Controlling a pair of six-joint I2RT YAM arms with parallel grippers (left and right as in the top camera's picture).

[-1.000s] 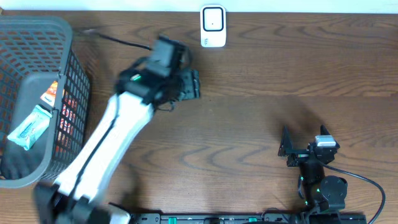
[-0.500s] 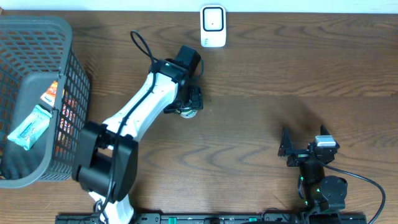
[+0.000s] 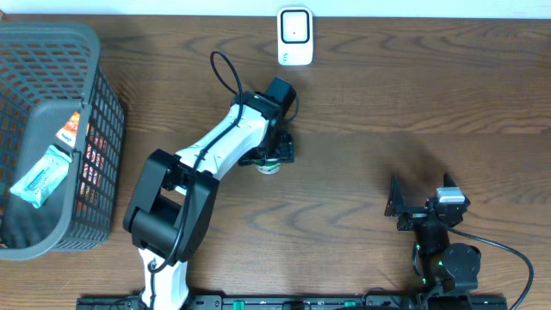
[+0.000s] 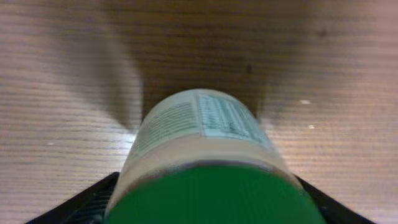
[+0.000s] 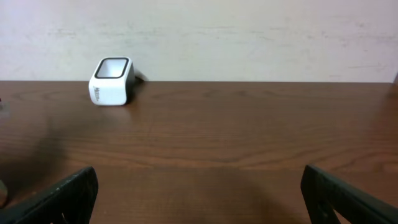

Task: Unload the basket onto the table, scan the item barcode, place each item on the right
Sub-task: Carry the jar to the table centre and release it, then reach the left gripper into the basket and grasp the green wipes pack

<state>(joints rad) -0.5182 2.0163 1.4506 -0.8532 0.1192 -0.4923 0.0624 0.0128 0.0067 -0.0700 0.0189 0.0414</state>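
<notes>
One short shift had carried the left gripper (image 3: 277, 148) down-right toward the overhead frame's centre, its jaws flanking a green-capped bottle (image 4: 202, 130) (clamped or loosening, I could not tell), so the bottle sat further from the white scanner (image 3: 295, 36) at top centre and the scan looked still pending, while the right gripper (image 5: 199, 171) sat with jaws wide apart at lower right.

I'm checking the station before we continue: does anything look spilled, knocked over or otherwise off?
Nothing looks spilled or broken. The green-lidded jar is flanked by the left tool, short of the white scanner; the packets lie inside the basket.
</notes>
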